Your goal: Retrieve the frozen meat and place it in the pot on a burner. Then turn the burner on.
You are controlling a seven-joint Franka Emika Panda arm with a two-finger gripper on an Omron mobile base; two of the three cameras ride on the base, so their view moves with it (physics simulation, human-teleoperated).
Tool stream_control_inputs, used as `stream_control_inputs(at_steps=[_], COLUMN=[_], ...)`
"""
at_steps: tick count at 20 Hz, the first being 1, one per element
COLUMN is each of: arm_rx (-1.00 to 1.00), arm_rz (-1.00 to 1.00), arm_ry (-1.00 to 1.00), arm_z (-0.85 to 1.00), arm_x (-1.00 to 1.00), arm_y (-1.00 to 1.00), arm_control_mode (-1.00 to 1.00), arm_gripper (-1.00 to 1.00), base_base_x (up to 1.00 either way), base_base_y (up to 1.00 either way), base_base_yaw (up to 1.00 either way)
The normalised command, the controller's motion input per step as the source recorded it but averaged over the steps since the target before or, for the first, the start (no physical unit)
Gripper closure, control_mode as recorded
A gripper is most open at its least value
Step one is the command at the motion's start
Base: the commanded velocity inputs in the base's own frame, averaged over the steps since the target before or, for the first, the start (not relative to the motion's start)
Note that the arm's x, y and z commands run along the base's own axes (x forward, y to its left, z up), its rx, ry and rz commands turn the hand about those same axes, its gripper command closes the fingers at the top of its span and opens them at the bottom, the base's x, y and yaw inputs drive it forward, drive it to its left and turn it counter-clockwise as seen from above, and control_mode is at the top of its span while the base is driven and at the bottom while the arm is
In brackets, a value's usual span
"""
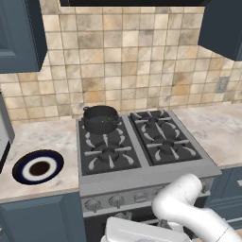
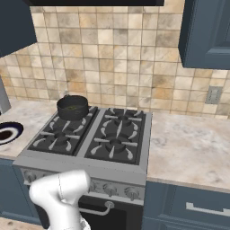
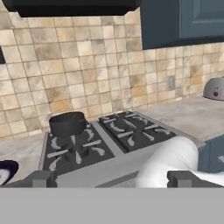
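we see the frozen meat [image 1: 109, 119] lying as a green-tinged sliver inside the pot [image 1: 100, 119] on the rear left burner [image 1: 102, 128], likely light, stiff and slick, best pinched across its middle, our fingers [image 3: 44, 178] spread wide apart

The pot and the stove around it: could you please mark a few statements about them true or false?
1. The pot sits on the back left burner. True.
2. The pot lies tipped on its side. False: it stands upright.
3. A dark-rimmed plate rests on the counter left of the stove. True.
4. The claw is shut on the pot's handle. False: its jaws stand open, apart from the pot.
5. A second pot covers the front right burner. False: that burner is bare.
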Motion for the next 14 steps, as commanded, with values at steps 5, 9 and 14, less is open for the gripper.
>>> stream_control_inputs(at_steps=[5,9,14], arm_rx=[0.0,0.0,0.0], arm_rz=[0.12,0.01,0.0], arm_ry=[0.04,0.03,0.0], arm_z=[-0.57,-0.19,0.0], arm_x=[0.29,0.2,0.01], arm_y=[-0.39,-0.04,0.0], arm_control_mode=[-1.0,-1.0,-1.0], arm_gripper=[-1.0,-1.0,-1.0], base_base_x=[0.0,0.0,0.0], base_base_y=[0.0,0.0,0.0], base_base_yaw=[0.0,0.0,0.0])
